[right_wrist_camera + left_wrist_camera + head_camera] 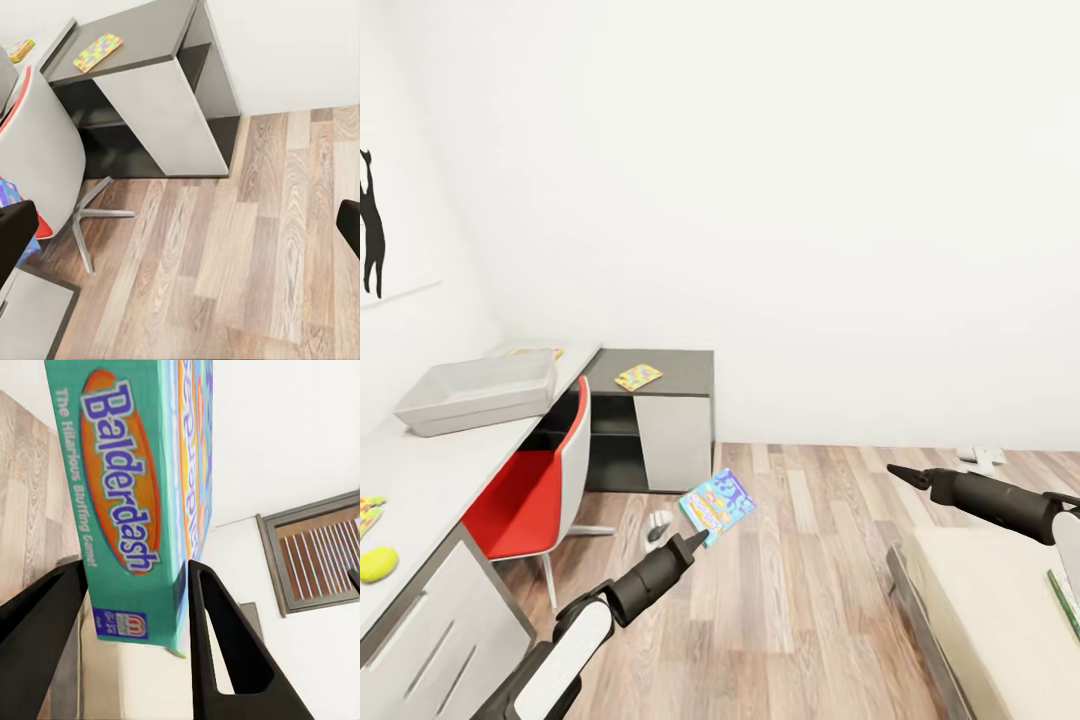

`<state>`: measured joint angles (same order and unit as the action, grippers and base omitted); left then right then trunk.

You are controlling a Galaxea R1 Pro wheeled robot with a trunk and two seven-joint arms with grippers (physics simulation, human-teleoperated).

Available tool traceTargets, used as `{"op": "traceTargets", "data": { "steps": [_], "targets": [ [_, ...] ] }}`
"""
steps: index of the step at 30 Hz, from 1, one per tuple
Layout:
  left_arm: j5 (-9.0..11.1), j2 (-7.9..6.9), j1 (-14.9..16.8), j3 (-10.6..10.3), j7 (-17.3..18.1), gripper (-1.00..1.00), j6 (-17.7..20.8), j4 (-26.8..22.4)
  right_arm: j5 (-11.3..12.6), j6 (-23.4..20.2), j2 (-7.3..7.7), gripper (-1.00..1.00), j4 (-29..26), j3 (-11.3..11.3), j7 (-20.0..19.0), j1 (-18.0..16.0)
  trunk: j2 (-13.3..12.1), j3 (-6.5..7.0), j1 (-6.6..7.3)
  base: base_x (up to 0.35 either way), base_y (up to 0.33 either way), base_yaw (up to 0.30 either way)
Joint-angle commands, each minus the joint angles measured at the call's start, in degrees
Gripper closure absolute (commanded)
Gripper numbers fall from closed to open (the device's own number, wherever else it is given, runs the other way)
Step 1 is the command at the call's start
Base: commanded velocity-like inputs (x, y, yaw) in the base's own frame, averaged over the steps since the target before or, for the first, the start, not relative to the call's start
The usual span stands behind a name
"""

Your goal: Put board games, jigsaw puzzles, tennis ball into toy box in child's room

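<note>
Holding the Balderdash board game [131, 502] between its fingers, your left gripper [695, 540] hangs over the wood floor [810, 560], near the red chair [530, 490]. Your right gripper [900, 472] spreads wide, empty.

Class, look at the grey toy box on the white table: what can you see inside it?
From the head view, only the toy box's rim and a strip of bare inner wall show. Its near wall covers the floor, so anything lying flat inside cannot be seen.
</note>
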<state>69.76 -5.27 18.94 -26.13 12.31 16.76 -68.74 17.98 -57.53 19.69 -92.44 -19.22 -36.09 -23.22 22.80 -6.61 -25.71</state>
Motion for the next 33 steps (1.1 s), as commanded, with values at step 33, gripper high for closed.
{"op": "traceTargets", "data": {
  "steps": [33],
  "targets": [
    [3.07, 0.99, 17.49, 0.38, -4.24, 1.00, 8.93, -11.37, -0.37, -0.22, 0.64, -1.00, -0.02, -0.84, -0.23, -0.15, 0.12, -0.10, -0.07, 0.339, -0.060, 0.001]
  ]
}}
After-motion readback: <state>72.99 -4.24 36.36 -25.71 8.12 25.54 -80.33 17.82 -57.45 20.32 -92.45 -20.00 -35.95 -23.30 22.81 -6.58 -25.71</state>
